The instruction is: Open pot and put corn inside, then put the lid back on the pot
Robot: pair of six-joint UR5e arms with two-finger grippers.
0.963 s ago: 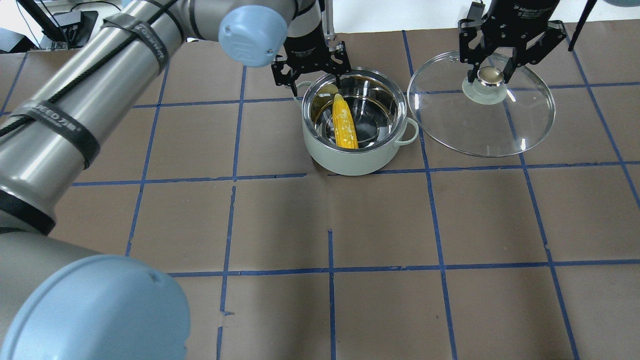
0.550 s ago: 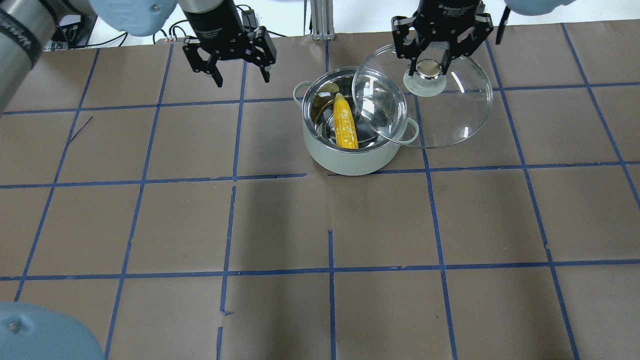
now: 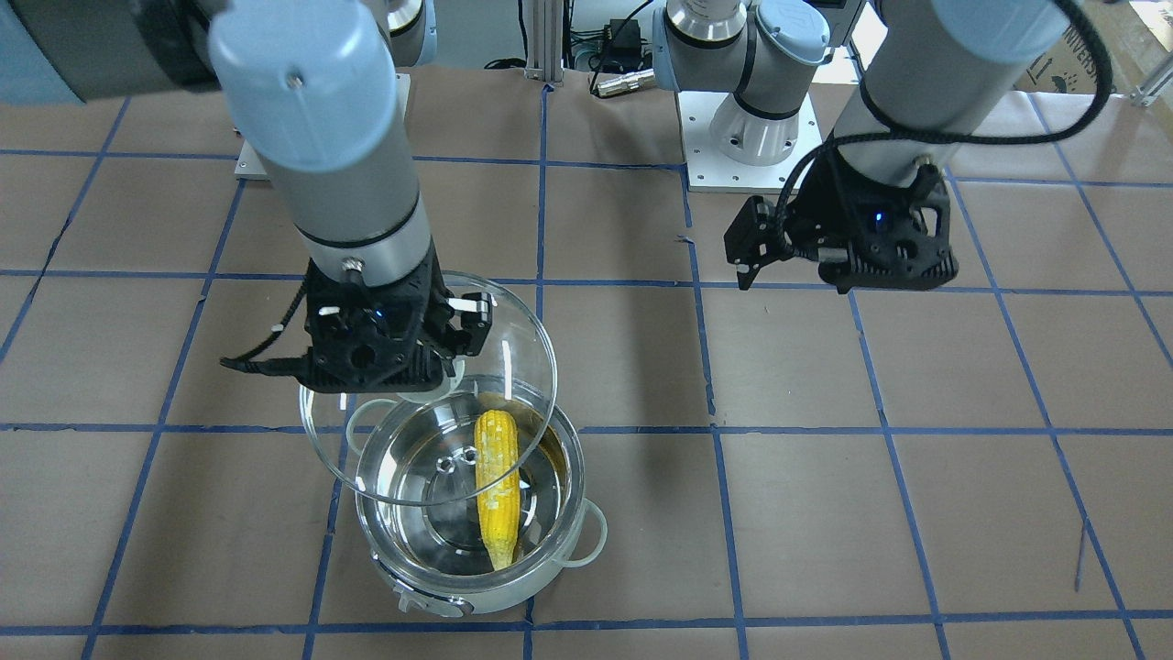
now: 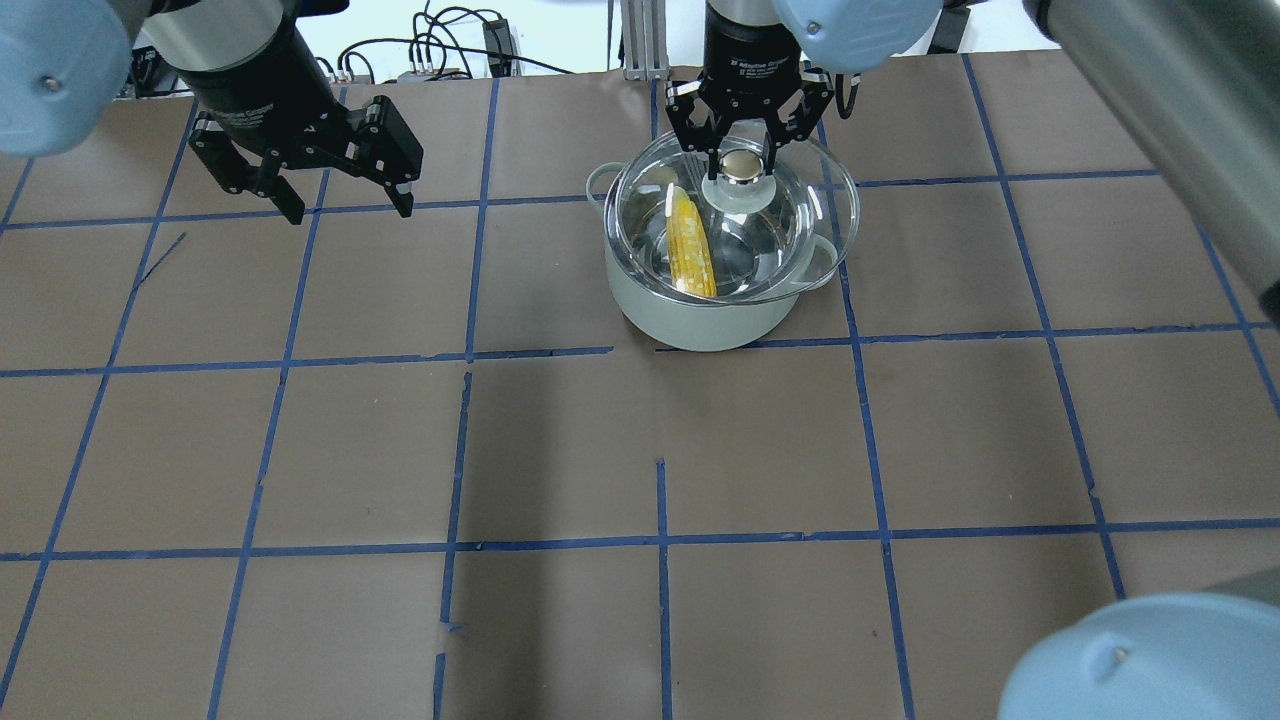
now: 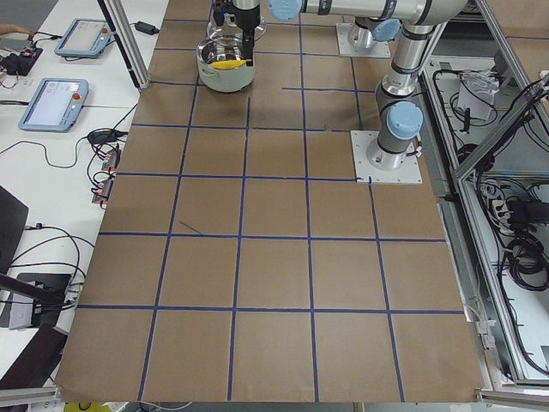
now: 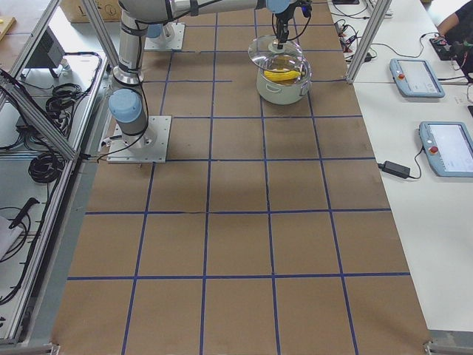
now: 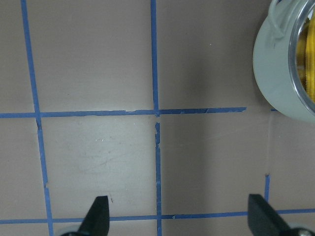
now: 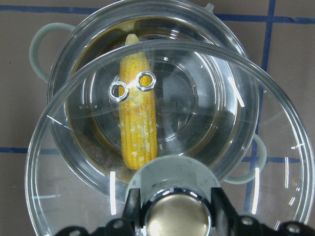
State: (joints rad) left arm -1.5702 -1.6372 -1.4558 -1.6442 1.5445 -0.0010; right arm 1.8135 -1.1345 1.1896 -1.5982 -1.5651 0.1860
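Note:
The steel pot (image 4: 715,315) stands at the table's far middle with the yellow corn (image 4: 690,245) lying inside it. My right gripper (image 4: 740,165) is shut on the knob of the glass lid (image 4: 815,215). It holds the lid just above the pot's rim, overlapping the opening and a little off centre. In the right wrist view the lid (image 8: 275,162) covers most of the pot (image 8: 42,46), and the corn (image 8: 138,128) shows through it. My left gripper (image 4: 350,210) is open and empty, over bare table left of the pot. Its wrist view shows the pot (image 7: 275,69) at the upper right.
The table is brown paper with a blue tape grid (image 4: 660,540). Cables and a metal post (image 4: 635,35) sit past the far edge. Tablets (image 6: 417,78) lie on a side table.
My right gripper carried the lid leftwards from the right of the pot to over it. My left gripper drew away from the pot to the left and stayed open.

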